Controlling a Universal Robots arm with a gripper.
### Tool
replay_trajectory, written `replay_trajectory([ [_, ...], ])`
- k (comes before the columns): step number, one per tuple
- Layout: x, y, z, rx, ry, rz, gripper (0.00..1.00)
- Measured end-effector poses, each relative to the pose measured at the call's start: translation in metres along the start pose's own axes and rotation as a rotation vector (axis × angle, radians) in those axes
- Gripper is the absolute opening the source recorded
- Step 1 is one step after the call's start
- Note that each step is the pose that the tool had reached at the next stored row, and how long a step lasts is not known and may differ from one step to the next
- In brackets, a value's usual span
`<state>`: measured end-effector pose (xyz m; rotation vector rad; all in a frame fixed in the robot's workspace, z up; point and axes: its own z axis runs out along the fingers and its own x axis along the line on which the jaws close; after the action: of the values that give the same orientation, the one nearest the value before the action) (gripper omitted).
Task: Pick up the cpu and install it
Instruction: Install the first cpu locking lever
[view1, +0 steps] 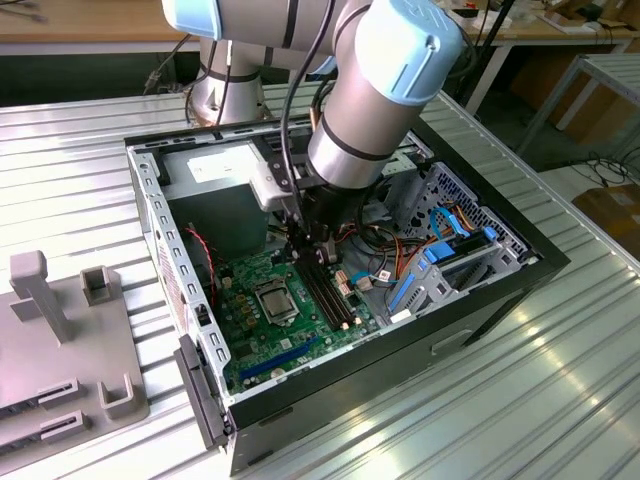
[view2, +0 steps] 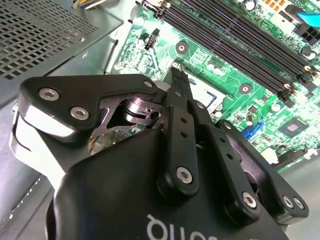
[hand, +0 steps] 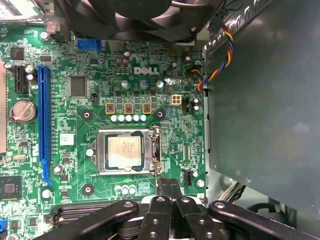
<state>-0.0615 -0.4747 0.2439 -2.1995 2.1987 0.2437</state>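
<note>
The cpu (hand: 124, 152) lies flat inside the square metal socket frame (hand: 102, 150) on the green motherboard (hand: 165, 115), its silver top facing up. In the exterior view the cpu (view1: 275, 298) sits in the middle of the board inside the open computer case. My gripper (hand: 168, 186) hovers just beside the socket's lever side, fingers pressed together with nothing between them. It is apart from the cpu. The second wrist view shows the gripper (view2: 177, 75) pointing down at the board, and in the exterior view the gripper (view1: 309, 252) hangs over the memory slots.
Black memory slots (view1: 328, 290) run beside the socket. A fan (hand: 135, 15), a blue expansion slot (hand: 44, 115), a coin battery (hand: 22, 111) and coloured cables (hand: 220, 55) surround it. The case wall (view1: 160, 250) and drive cage (view1: 450, 250) hem in the board. A grey fixture (view1: 60, 340) stands on the table.
</note>
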Motion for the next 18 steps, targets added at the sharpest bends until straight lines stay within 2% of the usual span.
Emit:
replay_trajectory([
  [5,0.0025,0.0001,-0.0004,-0.0005,0.0052,-0.003,0.11],
  [8,0.0044,0.0,-0.0006,-0.0007,0.0116,-0.005,0.11],
  [15,0.0089,0.0001,-0.0012,-0.0012,0.034,-0.007,0.11],
  [18,0.0107,0.0001,-0.0014,-0.0015,0.0507,-0.008,0.11],
])
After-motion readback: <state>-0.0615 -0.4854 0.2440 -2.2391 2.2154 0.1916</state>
